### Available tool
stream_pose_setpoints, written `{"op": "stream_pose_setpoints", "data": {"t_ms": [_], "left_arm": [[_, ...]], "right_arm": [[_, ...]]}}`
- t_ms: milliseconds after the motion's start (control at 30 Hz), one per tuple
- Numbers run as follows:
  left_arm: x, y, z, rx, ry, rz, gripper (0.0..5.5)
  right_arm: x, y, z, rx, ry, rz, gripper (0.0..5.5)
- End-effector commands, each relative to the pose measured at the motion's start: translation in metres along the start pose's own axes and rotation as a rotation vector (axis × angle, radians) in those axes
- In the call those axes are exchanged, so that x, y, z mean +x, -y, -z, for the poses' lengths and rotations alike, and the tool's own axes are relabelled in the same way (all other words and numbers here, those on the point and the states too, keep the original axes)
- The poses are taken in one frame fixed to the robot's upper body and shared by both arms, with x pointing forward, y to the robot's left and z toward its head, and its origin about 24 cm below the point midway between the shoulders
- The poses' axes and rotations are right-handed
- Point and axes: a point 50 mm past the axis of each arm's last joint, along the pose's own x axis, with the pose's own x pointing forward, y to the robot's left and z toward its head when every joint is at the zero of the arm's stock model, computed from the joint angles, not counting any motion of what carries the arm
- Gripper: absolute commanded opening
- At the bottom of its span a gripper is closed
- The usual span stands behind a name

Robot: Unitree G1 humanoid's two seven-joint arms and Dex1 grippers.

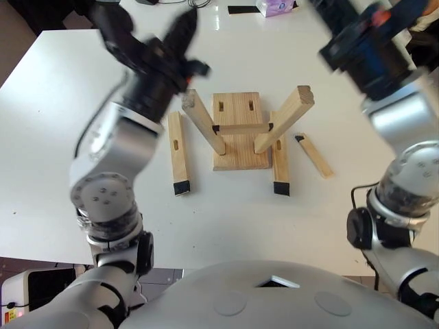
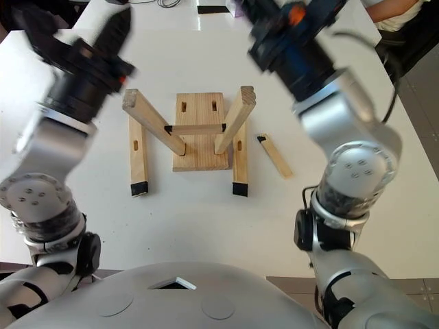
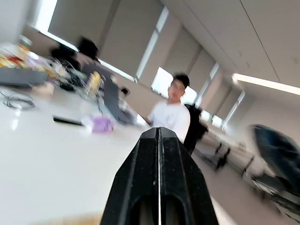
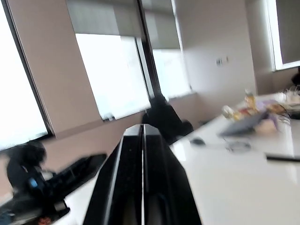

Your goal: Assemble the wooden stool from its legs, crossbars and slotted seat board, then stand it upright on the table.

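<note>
i am holding my left claw (image 3: 159, 129) up off the white table (image 1: 62, 123), its two black fingers pressed together on nothing. my right claw (image 4: 143, 125) is hanging raised on the other side, clenched the same way and empty. the table is lying glossy and pale under me, and at its middle the seat board (image 1: 236, 154) is lying flat with its slots showing. the left upright leg (image 1: 204, 122) and the right upright leg (image 1: 285, 118) are standing on the board, leaning away from each other, and a thin crossbar (image 1: 241, 128) is joining them. the left loose leg (image 1: 178, 154) is lying flat just beside the board, the right loose leg (image 1: 280, 168) is lying along its other edge, and a short bar (image 1: 314, 155) is lying a little farther right. at the far edge a purple tissue box (image 1: 278, 7) and a flat black thing (image 1: 241, 9) are sitting. beyond the claws, tall windows (image 4: 112, 75) with blinds are letting in daylight, and a light strip (image 3: 262, 80) is glowing on the ceiling.
</note>
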Motion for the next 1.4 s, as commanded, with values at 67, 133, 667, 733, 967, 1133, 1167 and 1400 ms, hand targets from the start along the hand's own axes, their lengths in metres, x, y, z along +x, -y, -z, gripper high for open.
{"op": "stream_pose_setpoints", "data": {"t_ms": [67, 133, 667, 733, 967, 1133, 1167, 1400], "left_arm": [[-0.003, -0.011, -0.073, -0.058, 0.232, 0.119, 0.00], [-0.024, -0.053, -0.064, 0.051, 0.080, 0.018, 0.00], [-0.141, -0.056, 0.082, 0.181, -0.886, 0.345, 0.00], [-0.136, -0.051, 0.087, 0.196, -0.858, 0.348, 0.00], [-0.113, -0.060, 0.108, 0.277, -0.756, 0.272, 0.00], [-0.114, -0.057, 0.118, 0.276, -0.722, 0.242, 0.00], [-0.114, -0.057, 0.119, 0.279, -0.718, 0.233, 0.00], [-0.111, -0.072, 0.117, 0.361, -0.691, 0.123, 0.00]], "right_arm": [[-0.010, 0.044, -0.034, -0.097, 0.051, 0.154, 0.02], [-0.031, 0.080, -0.012, -0.204, -0.114, 0.284, 0.02], [-0.114, 0.106, 0.139, -0.395, -0.753, 0.060, 0.02], [-0.102, 0.106, 0.139, -0.372, -0.755, -0.035, 0.02], [-0.060, 0.103, 0.145, -0.337, -0.765, -0.316, 0.02], [-0.062, 0.096, 0.158, -0.292, -0.797, -0.397, 0.02], [-0.063, 0.094, 0.161, -0.286, -0.801, -0.402, 0.02], [-0.069, 0.081, 0.187, -0.228, -0.804, -0.370, 0.02]]}}
